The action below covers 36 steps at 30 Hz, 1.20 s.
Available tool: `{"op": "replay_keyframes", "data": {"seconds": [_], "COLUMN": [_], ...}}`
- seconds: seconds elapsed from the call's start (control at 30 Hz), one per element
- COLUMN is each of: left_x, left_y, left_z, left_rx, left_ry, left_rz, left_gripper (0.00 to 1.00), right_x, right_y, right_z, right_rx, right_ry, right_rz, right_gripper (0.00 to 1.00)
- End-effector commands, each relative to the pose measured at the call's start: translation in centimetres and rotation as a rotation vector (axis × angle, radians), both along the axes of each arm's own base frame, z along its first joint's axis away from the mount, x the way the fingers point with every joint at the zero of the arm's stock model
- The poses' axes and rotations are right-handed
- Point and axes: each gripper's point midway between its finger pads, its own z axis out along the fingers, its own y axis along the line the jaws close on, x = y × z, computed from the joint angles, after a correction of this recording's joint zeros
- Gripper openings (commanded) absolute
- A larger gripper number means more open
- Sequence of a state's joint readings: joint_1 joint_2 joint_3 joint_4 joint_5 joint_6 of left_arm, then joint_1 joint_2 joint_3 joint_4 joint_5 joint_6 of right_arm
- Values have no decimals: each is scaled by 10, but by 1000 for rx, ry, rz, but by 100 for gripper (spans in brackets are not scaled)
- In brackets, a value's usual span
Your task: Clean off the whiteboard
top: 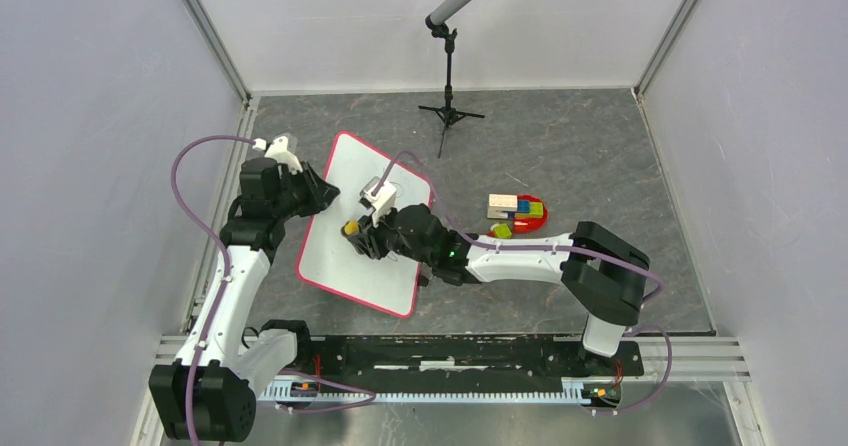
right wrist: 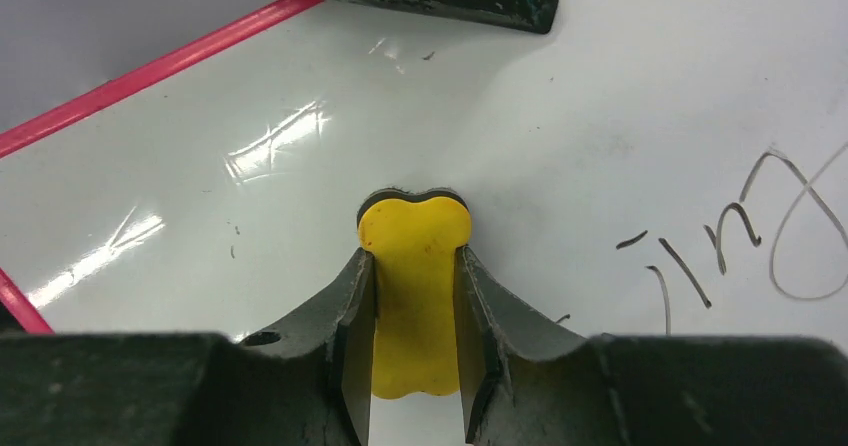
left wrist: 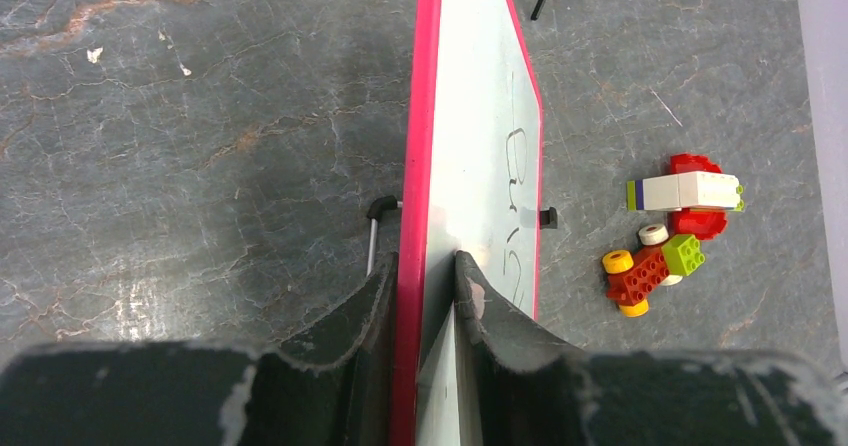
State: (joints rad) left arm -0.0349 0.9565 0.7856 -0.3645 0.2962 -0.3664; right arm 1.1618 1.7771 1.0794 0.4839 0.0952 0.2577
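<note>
Clamping a yellow bone-shaped eraser point(right wrist: 415, 221) between narrowly set jaws, the right gripper point(right wrist: 413, 256) holds its dark-edged end against the glossy face of the whiteboard point(right wrist: 560, 96), a large flat white board with a thin red-pink frame. Black handwriting point(right wrist: 740, 236) sits on the board just beside the eraser, unwiped. From above, this gripper is over the middle of the board, its arm reaching in from the board's right side. The left gripper point(left wrist: 425, 266) is closed on the board's left long edge, one finger on the pink frame's outer side, the other on the white face. That edge is lifted. A small black clip point(left wrist: 547, 218) sits on the opposite edge. The board is raised askew above the grey marbled tabletop point(left wrist: 200, 116). Right of the board, apart from it: a cluster of coloured toy bricks point(top: 515, 209) on a red plate point(top: 538, 222). Beyond the board's far end stands a grey microphone on a black tripod stand point(top: 449, 86).
</note>
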Motion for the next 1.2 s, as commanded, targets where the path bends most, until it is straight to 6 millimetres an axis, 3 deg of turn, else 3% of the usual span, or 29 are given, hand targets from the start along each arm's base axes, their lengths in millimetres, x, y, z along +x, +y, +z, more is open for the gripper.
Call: {"op": "replay_keyframes", "data": {"seconds": [0.0, 0.17, 0.23, 0.3, 0.47, 0.6, 0.7, 0.8, 0.87, 1.07, 1.17], "left_x": [-8, -9, -9, -8, -9, -9, -8, -8, -8, -9, -10], "left_y": [-7, -4, -4, -4, -4, -4, -4, -5, -6, -10, -10], "left_z": [-8, -8, -7, -7, -4, -7, -7, -8, -6, -6, -4], "left_rx": [-24, -13, -15, -13, -13, -13, -14, -19, -22, -25, -25], "left_ry": [53, 47, 43, 43, 33, 41, 46, 51, 47, 38, 20], "left_rz": [-9, 8, 8, 7, 7, 6, 6, 1, -2, -30, -36], "left_gripper": [2, 2, 2, 2, 2, 2, 2, 2, 2, 2, 2], "right_x": [-26, -85, -99, -101, -79, -91, -114, -123, -109, -32, -10], "right_y": [-13, 37, 51, 61, 66, 57, 55, 47, 42, 33, 37], "right_z": [-52, -14, 2, 14, 28, 26, 10, -3, -2, 9, 13], "right_rx": [-206, -152, -119, -83, -86, -59, -83, -97, -85, -30, -31], "right_ry": [30, -42, -71, -88, -116, -115, -125, -135, -129, -18, -18], "right_rz": [16, 196, 250, 270, 233, 270, 333, 344, 292, 135, 91], "right_gripper": [19, 19, 20, 20, 20, 20, 20, 20, 20, 20, 20]}}
